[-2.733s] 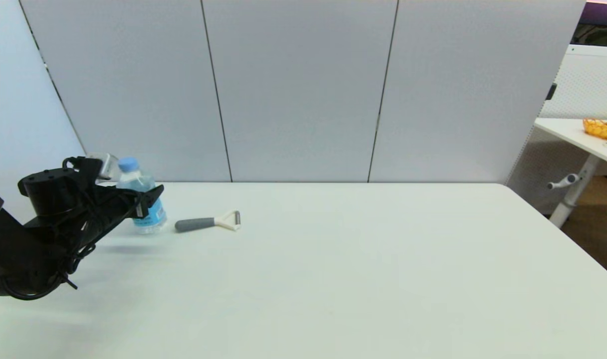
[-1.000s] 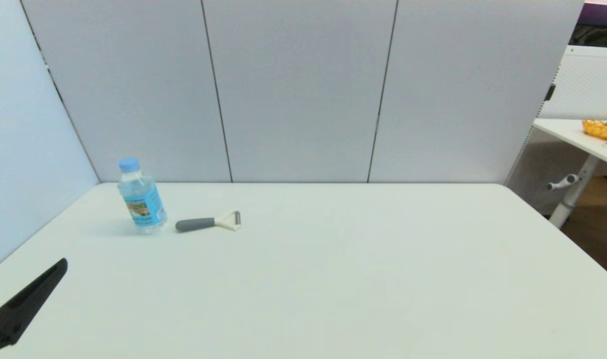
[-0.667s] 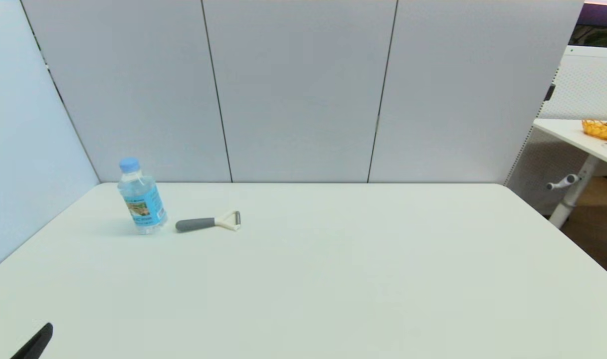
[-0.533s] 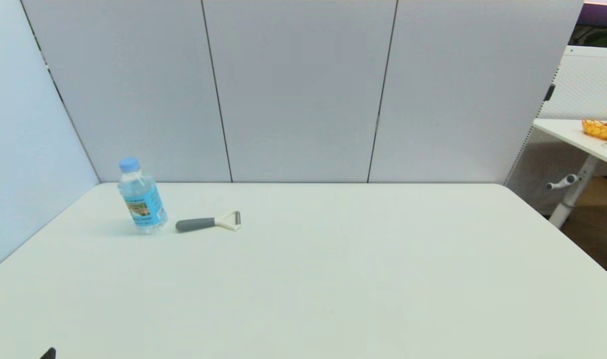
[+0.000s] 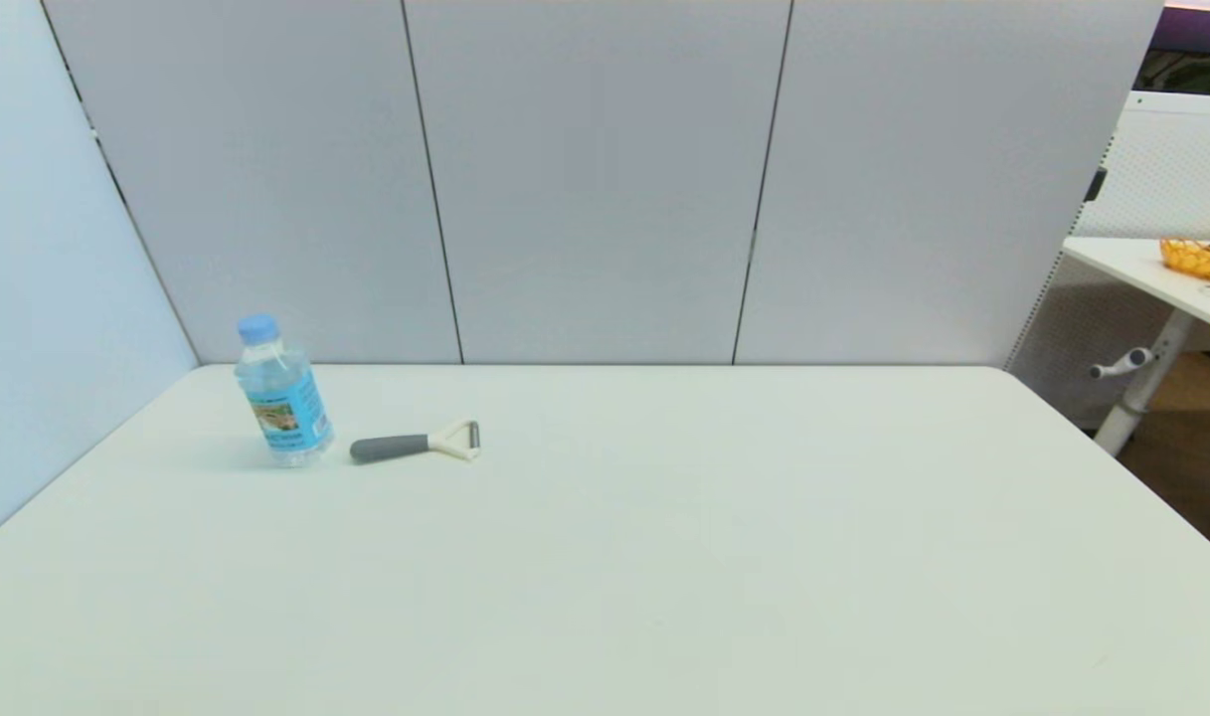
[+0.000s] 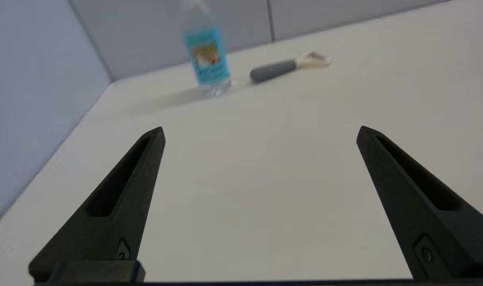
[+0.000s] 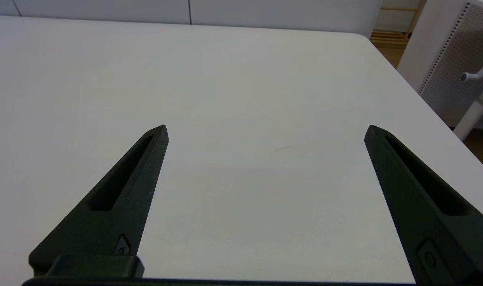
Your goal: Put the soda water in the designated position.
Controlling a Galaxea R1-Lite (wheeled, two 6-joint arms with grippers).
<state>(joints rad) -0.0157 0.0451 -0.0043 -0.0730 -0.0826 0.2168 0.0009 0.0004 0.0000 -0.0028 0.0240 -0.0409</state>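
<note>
Left gripper [image 6: 259, 133] spread wide, holding nothing, low over table [image 5: 664, 557], well short of soda water [image 5: 281, 403] standing upright at far-left, just beside peeler [image 5: 416, 444]; right gripper [image 7: 265, 131] also spread, over bare right side.

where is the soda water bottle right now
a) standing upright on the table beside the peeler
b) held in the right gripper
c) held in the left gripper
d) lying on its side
a: the soda water bottle stands upright on the table next to the peeler; the left gripper and the right gripper are both open and empty.
</note>
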